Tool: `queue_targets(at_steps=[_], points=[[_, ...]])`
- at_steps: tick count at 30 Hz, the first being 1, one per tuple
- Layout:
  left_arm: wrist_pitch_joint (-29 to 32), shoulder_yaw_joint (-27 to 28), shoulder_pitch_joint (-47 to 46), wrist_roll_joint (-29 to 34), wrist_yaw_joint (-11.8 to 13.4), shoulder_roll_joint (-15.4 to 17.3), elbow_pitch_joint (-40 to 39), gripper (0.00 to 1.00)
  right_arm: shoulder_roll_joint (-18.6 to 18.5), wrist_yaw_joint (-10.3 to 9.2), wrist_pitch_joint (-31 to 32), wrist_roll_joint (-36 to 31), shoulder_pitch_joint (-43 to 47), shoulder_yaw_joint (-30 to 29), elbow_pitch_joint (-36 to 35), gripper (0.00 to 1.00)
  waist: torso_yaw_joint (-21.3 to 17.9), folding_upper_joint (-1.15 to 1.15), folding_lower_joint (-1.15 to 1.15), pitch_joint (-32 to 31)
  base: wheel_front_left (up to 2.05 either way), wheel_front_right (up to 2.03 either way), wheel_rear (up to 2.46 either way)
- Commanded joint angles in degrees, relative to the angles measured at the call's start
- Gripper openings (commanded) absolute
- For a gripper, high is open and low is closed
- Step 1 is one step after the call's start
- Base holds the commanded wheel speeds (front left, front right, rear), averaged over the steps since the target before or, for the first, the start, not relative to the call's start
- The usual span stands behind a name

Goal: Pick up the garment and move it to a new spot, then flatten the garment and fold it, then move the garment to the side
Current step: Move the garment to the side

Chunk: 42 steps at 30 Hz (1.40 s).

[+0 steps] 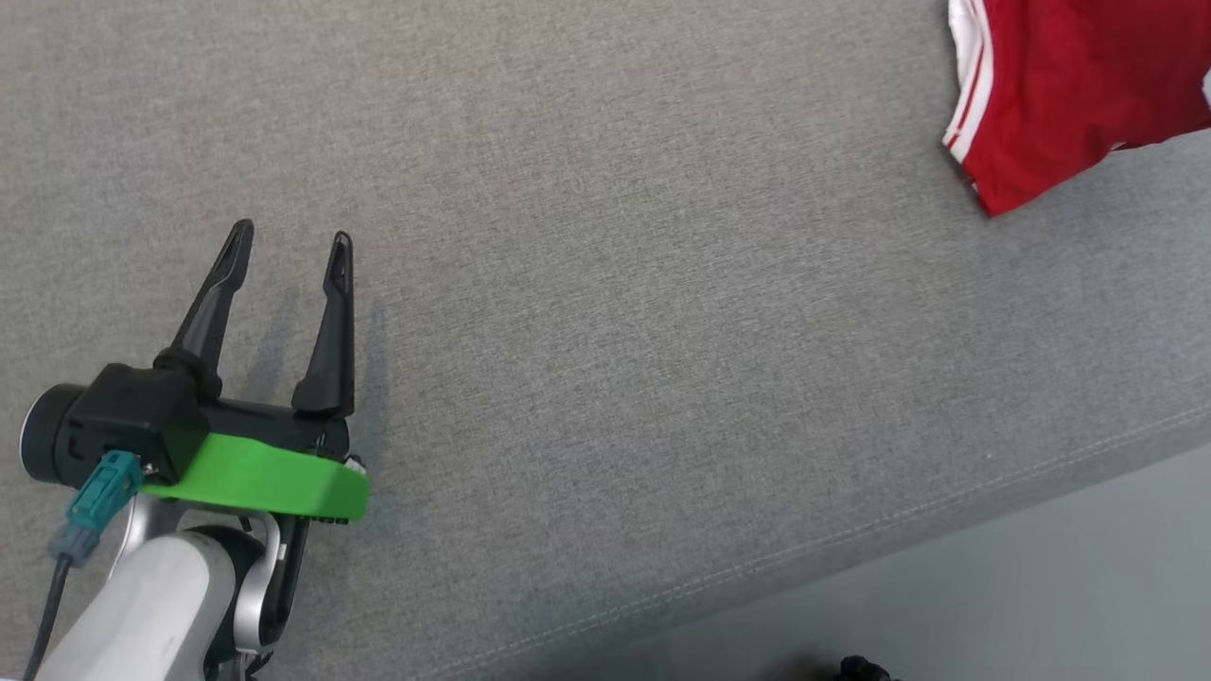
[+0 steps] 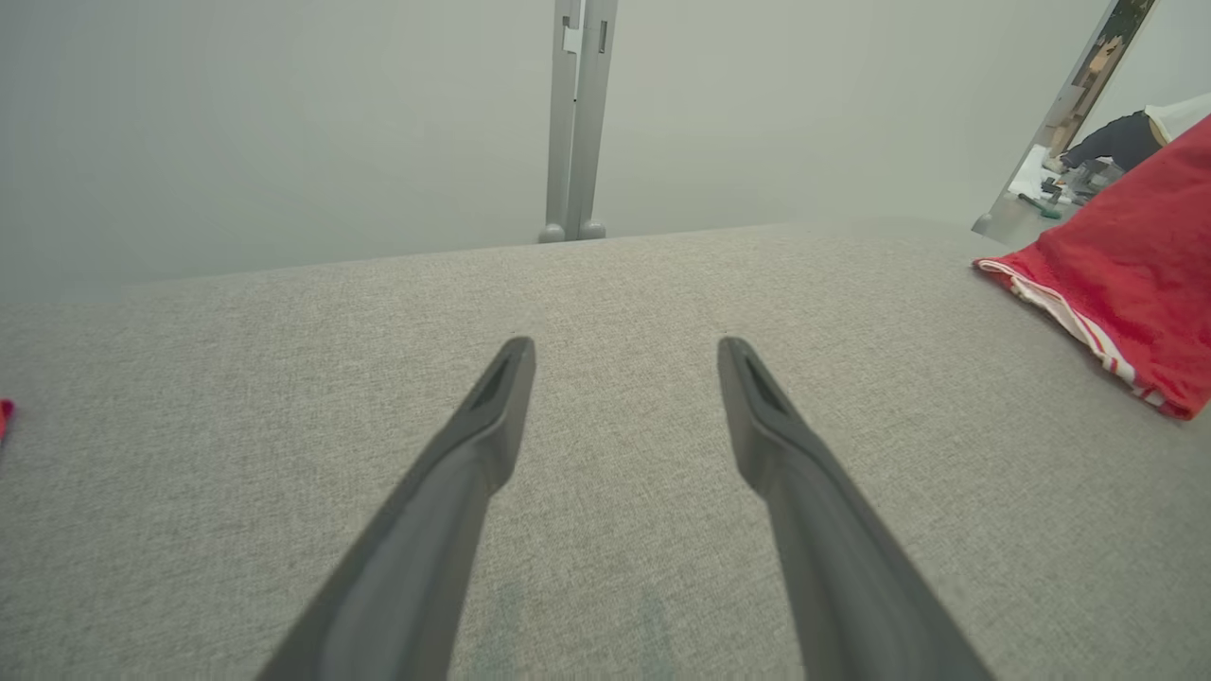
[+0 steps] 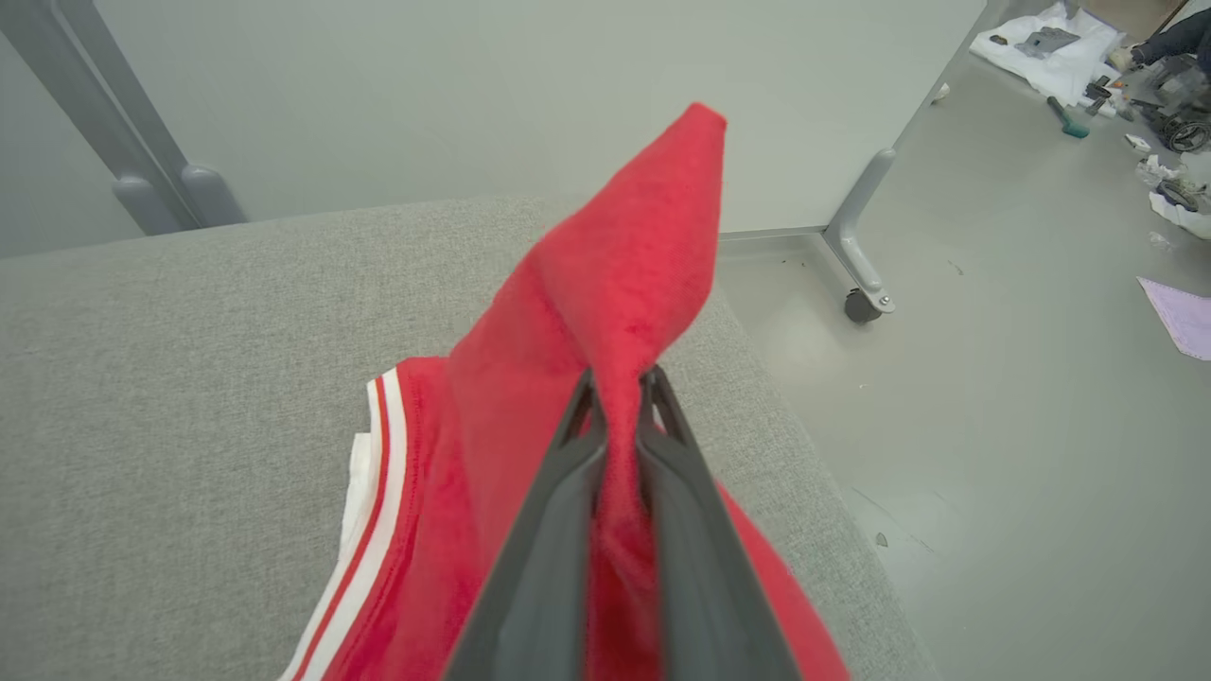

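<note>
The right gripper [image 3: 620,378] is clamped on a pinched fold of the red garment [image 3: 605,265], and a peak of cloth stands past its tips at 12 o'clock. The rest drapes onto the grey desk [image 3: 170,378] near its edge. The left gripper [image 1: 289,236] hovers with fingers apart, the garment well apart at its 2 o'clock. The cloth looks light, soft and limp. It will likely sag and bunch, so a striped hem or corner seems the better hold.

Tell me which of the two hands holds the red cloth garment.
The right hand, shut on a fold of the red white-striped cloth garment; the left hand stands open and empty over grey fabric.
</note>
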Motion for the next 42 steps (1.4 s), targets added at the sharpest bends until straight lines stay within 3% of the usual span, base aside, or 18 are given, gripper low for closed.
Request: queue_targets(at_steps=[1, 14, 15, 16, 17, 18, 19, 23, 32, 42], points=[[0.2, 0.0, -1.1, 0.6, 0.3, 0.4, -0.2, 1.00, -0.4, -0.08, -0.9, -0.8, -1.0, -0.3, 0.5, 0.00, 2.0, 0.00, -0.01, 2.4, 0.00, 0.00, 0.00], [3.6, -1.5, -3.6, 3.1, 1.3, 1.9, -5.5, 1.00, -2.6, -0.08, -8.6, -11.6, -5.2, -1.8, 10.9, 0.00, 3.3, 0.00, -0.01, 7.3, 0.00, 0.00, 0.00], [3.7, -1.5, -3.6, 3.1, 1.3, 2.0, -5.7, 1.00, -3.2, -0.08, -9.2, -12.2, -5.2, -2.3, 11.2, 0.09, 3.3, 0.00, -0.01, 7.5, 0.00, 0.00, 0.00], [3.8, -1.6, -3.6, 3.2, 1.3, 2.1, -6.0, 1.00, -3.7, -0.09, -9.8, -13.0, -5.3, -3.0, 11.5, 0.33, 3.4, 0.00, -0.01, 7.7, 0.00, 0.00, 0.00], [4.0, -1.6, -3.7, 3.2, 1.3, 2.2, -6.2, 1.00, -3.9, -0.08, -10.4, -13.9, -5.3, -3.6, 11.6, 0.50, 3.4, 0.00, -0.01, 7.8, 0.00, 0.00, 0.00], [4.1, -1.6, -3.7, 3.3, 1.3, 2.4, -6.4, 1.00, -4.1, -0.08, -10.9, -14.6, -5.3, -4.4, 11.7, 0.88, 3.4, 0.00, -0.01, 8.0, 0.00, 0.00, 0.00], [4.1, -1.6, -3.7, 3.3, 1.4, 2.5, -6.4, 1.00, -4.2, -0.08, -11.4, -15.4, -5.2, -5.1, 11.8, 1.00, 3.4, 0.00, -0.01, 8.1, 0.00, 0.00, 0.00], [4.5, -1.5, -3.6, 3.2, 1.4, 3.0, -6.7, 1.00, -4.6, -0.08, -12.6, -19.0, -4.3, -8.4, 11.9, 1.00, 3.3, 0.00, -0.01, 8.5, 0.00, 0.00, 0.00], [4.4, -1.7, -3.9, 2.6, 0.9, 3.0, -6.0, 1.00, -1.0, -0.09, -13.2, -24.3, -1.3, -15.4, 11.9, 1.00, 3.2, 0.00, -0.01, 7.5, 0.00, 0.00, 0.00], [1.0, -1.1, -2.8, 0.0, -0.3, 0.8, -0.7, 1.00, 3.3, -0.08, -15.3, -26.6, 0.9, -15.5, 10.6, 1.00, 4.0, 0.00, -0.01, 1.5, 0.00, 0.00, 0.00]])
